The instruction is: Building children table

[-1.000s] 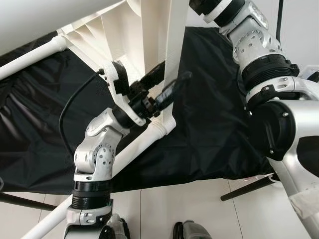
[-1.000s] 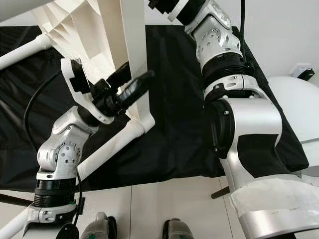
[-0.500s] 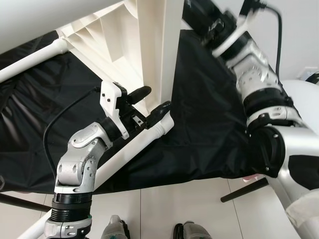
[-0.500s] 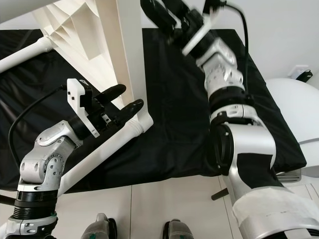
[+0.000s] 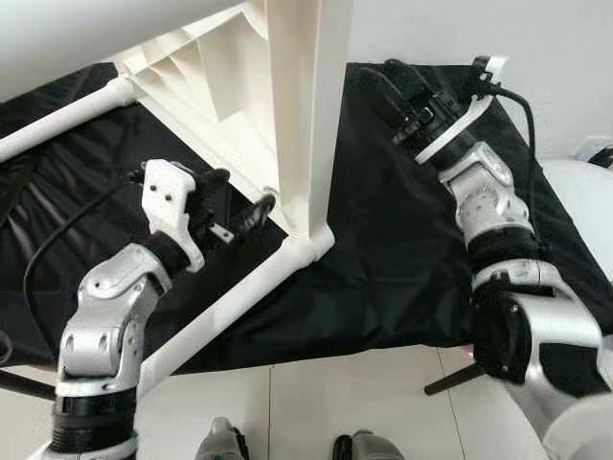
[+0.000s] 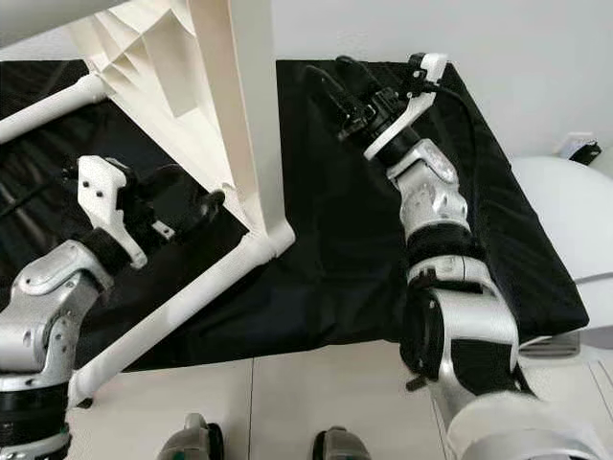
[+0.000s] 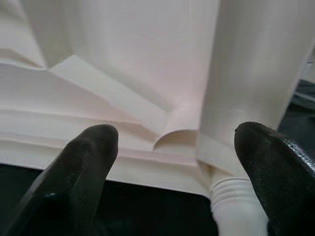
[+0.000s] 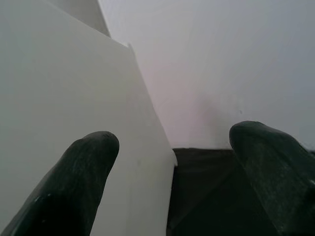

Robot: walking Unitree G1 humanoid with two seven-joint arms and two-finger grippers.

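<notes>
Nearest: pale tiled floor (image 5: 383, 393), with the robot's two feet (image 5: 222, 443) at the bottom edge.

Beyond the tiles, a black cloth (image 5: 402, 249) covers a low counter and hangs over its near edge.

Left hand (image 5: 235, 206): raised over the left part of the cloth, black fingers spread apart, holding nothing. It points right toward the table's corner joint, just beside it. In the left wrist view the two fingertips (image 7: 91, 147) frame the joint with a clear gap on both sides; no contact seen.

Children's table (image 5: 287, 96): white plastic, tipped up on the cloth, its ribbed underside facing the camera. The tabletop's flat white side edge runs from the top of the scene down to a corner socket (image 5: 311, 244) near the middle of the cloth. From that socket a white round tube (image 5: 206, 326) slants near and left, past the cloth edge and over the floor. A second white tube (image 5: 57, 120) lies far left along the frame's upper edge.

Right hand (image 5: 388, 81): farther back, right of the flat side edge, over the far right part of the cloth. Fingers apart, empty, aimed left at that edge. Right wrist view: fingertips (image 8: 86, 162) wide, the edge's flat white face before them, near but not touching.

Far: plain white wall (image 5: 441, 29). At far right, a white rounded object (image 6: 565, 206) beside the counter, kind unclear.
</notes>
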